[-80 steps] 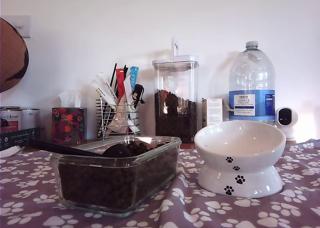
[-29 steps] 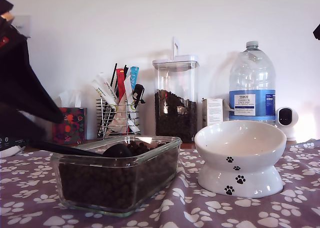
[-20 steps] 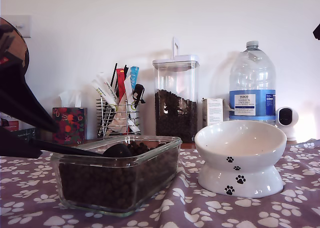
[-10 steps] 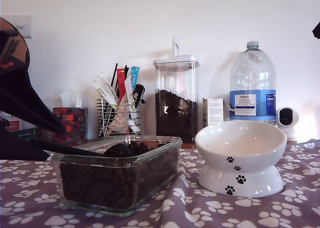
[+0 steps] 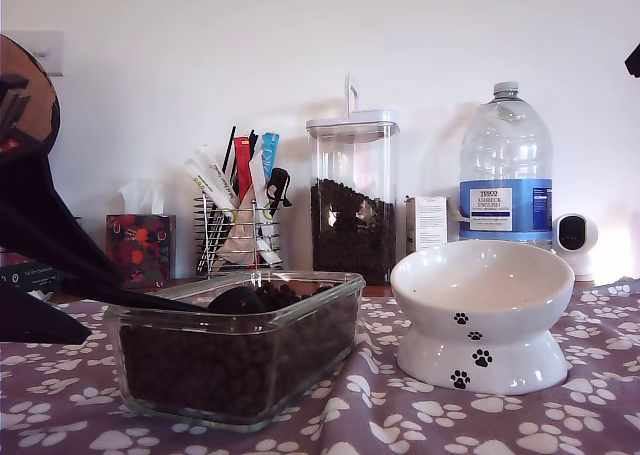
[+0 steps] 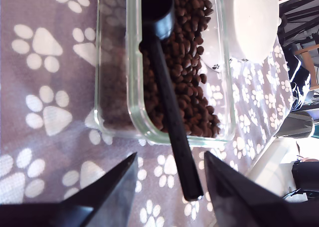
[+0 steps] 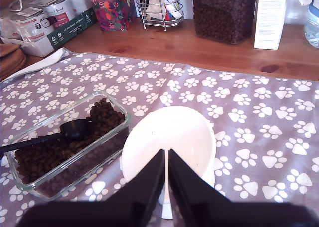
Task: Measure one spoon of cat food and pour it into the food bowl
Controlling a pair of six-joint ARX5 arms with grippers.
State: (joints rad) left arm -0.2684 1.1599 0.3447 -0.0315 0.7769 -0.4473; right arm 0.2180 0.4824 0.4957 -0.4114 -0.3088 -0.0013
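Spoon: the spoon (image 6: 167,95) lies on the cat food (image 6: 192,75) in the glass dish (image 5: 235,350); its cup rests on the pellets, and its handle passes over the dish rim and sticks out past it.
Cat food: dark brown pellets fill the dish, which stands on the paw-print cloth (image 5: 400,420) toward the exterior view's left.
Food bowl: the food bowl (image 5: 480,315) stands just beside the dish, toward the exterior view's right; inside it looks white and bare.
My first tool: my first gripper (image 6: 169,184) has its fingers spread wide, one on each side of the free end of the spoon handle, touching nothing; it shows dark at the exterior view's left edge.
My second tool: my second gripper (image 7: 166,187) is above the food bowl with its fingers pressed together and nothing between them.
Behind: a tall canister (image 5: 350,200) of kibble, a water bottle (image 5: 503,165), a wire rack (image 5: 235,235) and a tissue box (image 5: 138,250) stand on the wooden worktop (image 7: 199,55).
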